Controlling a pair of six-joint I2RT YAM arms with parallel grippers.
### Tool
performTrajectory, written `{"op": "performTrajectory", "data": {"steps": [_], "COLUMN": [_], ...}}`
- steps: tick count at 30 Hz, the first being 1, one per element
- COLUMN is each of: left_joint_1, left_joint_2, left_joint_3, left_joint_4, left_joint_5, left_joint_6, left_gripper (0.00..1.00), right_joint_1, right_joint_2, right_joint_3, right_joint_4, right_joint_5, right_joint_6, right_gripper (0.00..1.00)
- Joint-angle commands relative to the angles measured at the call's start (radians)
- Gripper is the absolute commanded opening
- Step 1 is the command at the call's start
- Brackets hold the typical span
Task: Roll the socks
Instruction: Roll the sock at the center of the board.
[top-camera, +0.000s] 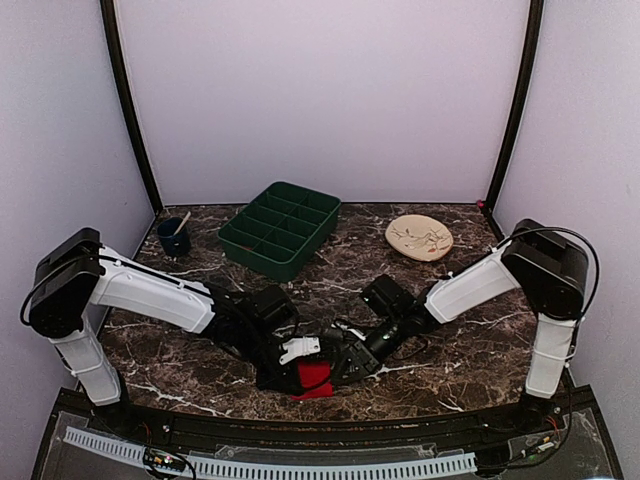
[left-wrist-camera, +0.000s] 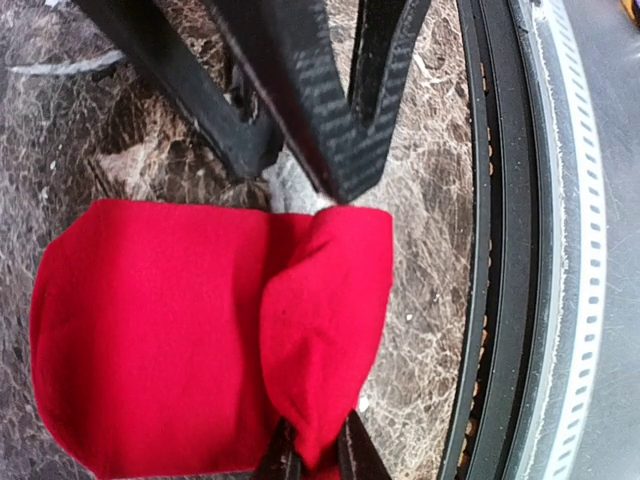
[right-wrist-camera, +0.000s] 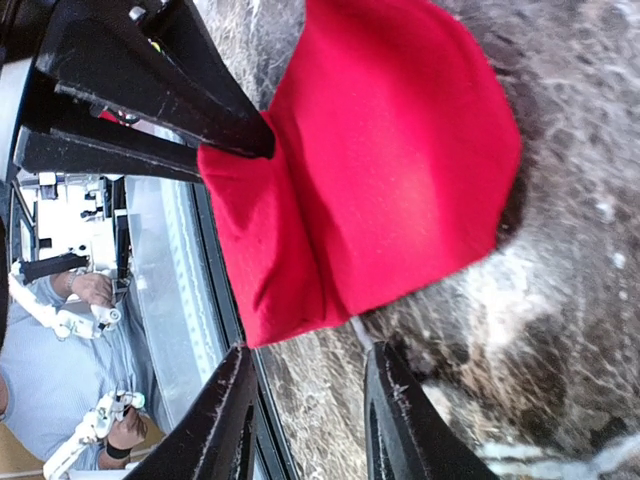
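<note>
The red socks (top-camera: 316, 378) lie bundled near the table's front edge, with one side folded over into a flap (left-wrist-camera: 330, 320). My left gripper (left-wrist-camera: 312, 458) is shut on the end of that flap, and red fabric bulges out between its tips. In the right wrist view the same pinch is seen at the socks' upper left corner (right-wrist-camera: 240, 160). My right gripper (right-wrist-camera: 308, 372) is open just off the socks' lower corner, with only marble between its fingers. In the top view both grippers meet over the socks, the left (top-camera: 288, 362) and the right (top-camera: 347, 360).
A green compartment tray (top-camera: 282, 228) stands at the back centre. A dark cup with a stick (top-camera: 174, 238) is at the back left, and a beige plate (top-camera: 419, 238) at the back right. The black front rail (left-wrist-camera: 492, 250) runs right beside the socks.
</note>
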Motion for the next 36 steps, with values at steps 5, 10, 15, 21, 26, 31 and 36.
{"op": "performTrajectory", "data": {"steps": [5,10,15,21,26,31,36], "left_joint_1": [0.049,0.080,0.099,0.113,0.126,0.133,0.140], "left_joint_2": [0.050,0.080,0.120,0.163,0.196,0.220,0.235], "left_joint_3": [0.025,0.047,0.073,0.092,0.111,0.127,0.135], "left_joint_4": [-0.115,-0.140,-0.171,-0.194,-0.220,-0.238,-0.250], "left_joint_5": [0.085,0.156,0.224,0.277,0.333,0.349,0.366], "left_joint_6": [-0.013,-0.017,-0.019,-0.025,-0.024,-0.017,-0.013], "left_gripper": [0.11,0.11,0.11,0.11,0.11,0.11,0.11], "right_joint_1": [-0.013,-0.013,-0.001,0.053,0.141,0.231,0.296], "right_joint_2": [-0.054,-0.101,-0.179,-0.281,-0.351,-0.371,-0.345], "right_joint_3": [-0.059,-0.097,-0.134,-0.176,-0.185,-0.167,-0.124], "right_joint_4": [0.026,0.031,0.032,0.048,0.047,0.028,0.008], "right_joint_5": [0.146,0.232,0.338,0.486,0.603,0.670,0.690], "right_joint_6": [0.009,-0.002,-0.029,-0.075,-0.135,-0.208,-0.270], "right_gripper": [0.34,0.32,0.29,0.27,0.28,0.30,0.32]}}
